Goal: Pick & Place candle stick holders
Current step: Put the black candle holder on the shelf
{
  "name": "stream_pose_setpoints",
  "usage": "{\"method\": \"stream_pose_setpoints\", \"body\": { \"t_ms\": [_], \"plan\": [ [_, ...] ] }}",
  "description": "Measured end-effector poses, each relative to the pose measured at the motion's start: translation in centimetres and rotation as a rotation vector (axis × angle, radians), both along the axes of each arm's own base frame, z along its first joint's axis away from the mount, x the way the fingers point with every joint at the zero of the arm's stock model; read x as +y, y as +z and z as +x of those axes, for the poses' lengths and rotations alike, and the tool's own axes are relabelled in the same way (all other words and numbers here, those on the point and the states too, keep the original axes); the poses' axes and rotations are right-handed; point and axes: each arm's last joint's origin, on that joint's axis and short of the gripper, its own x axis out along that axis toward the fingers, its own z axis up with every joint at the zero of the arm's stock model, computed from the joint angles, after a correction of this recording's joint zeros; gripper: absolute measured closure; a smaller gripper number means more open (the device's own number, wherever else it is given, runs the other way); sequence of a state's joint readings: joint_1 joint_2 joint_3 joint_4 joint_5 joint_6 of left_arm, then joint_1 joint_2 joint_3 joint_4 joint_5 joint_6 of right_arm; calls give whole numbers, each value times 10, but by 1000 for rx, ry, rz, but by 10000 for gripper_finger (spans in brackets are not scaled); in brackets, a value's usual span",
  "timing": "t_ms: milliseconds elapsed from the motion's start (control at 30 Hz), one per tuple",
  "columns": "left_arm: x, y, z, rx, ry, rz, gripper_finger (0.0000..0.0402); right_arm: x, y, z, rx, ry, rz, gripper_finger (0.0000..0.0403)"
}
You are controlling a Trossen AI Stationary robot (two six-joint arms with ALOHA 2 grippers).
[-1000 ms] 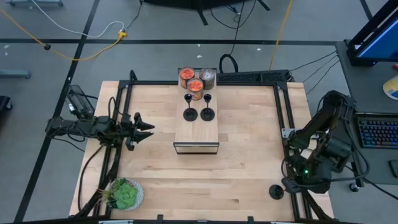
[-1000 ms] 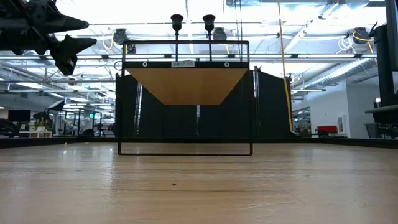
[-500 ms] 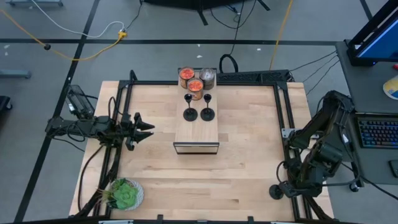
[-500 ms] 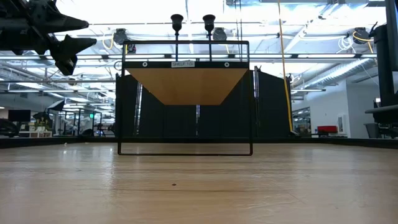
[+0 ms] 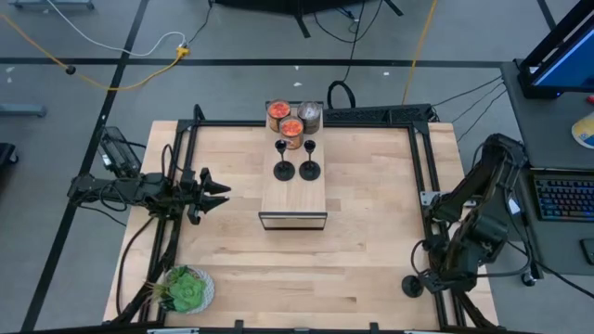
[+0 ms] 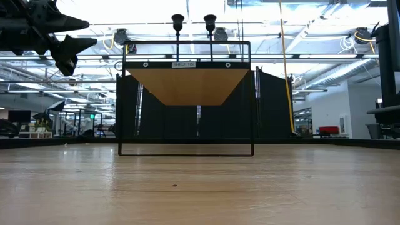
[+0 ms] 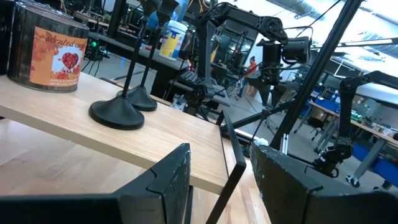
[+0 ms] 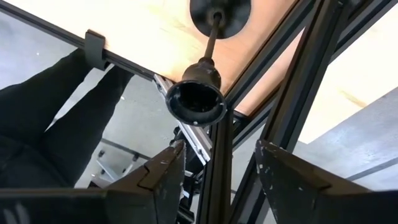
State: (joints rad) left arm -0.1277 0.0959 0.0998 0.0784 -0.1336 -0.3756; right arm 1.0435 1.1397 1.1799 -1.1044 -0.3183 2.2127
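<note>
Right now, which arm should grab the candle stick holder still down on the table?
Right. The right gripper is open just above that candle stick holder at the table's near right corner; the left gripper waits at the left edge.

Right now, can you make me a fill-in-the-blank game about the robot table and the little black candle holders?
1. On top of the wooden shelf stand ____ black candle stick holders.
2. The third holder stands on the table near the ____ gripper.
3. The jars with red contents sit at the shelf's ____ end, away from the robot.
4. The left gripper holds ____.

Missing words: two; right; far; nothing
</note>
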Motion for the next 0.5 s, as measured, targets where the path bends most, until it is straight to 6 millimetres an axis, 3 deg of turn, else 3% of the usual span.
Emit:
{"method": "stream_pose_setpoints", "body": {
  "t_ms": [500],
  "plan": [
    [0, 0, 0, 0, -1, -5, 227, -14, 4, -5, -69, -32, -33, 234]
  ]
}}
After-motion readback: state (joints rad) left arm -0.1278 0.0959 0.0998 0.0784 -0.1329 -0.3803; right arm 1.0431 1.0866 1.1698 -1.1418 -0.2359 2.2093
